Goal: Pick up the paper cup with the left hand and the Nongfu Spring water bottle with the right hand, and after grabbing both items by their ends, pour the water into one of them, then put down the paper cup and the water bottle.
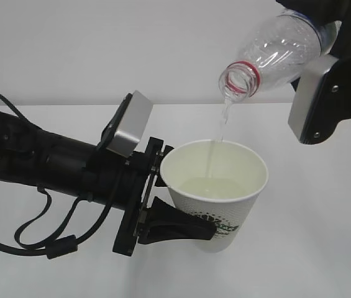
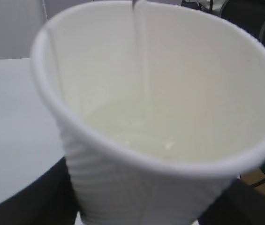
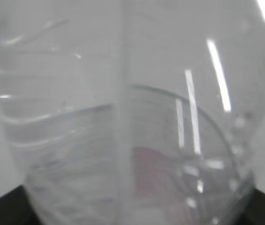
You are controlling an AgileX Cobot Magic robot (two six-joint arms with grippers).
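Pouring in progress. We keep the clear ribbed plastic water bottle (image 1: pixel 281 53) tilted neck-down, its red-ringed mouth just above the rim of the white tapered paper cup (image 1: pixel 215 192), so the thin stream of clear water (image 1: pixel 218 133) falls inside, and we hold the cup level. The left tool (image 1: pixel 175 226) is clamped on the cup's lower wall, above the white desk (image 1: pixel 324 248); the right tool (image 1: pixel 330 37) grips the bottle's base end. The cup bears a dark green logo and looks partly filled
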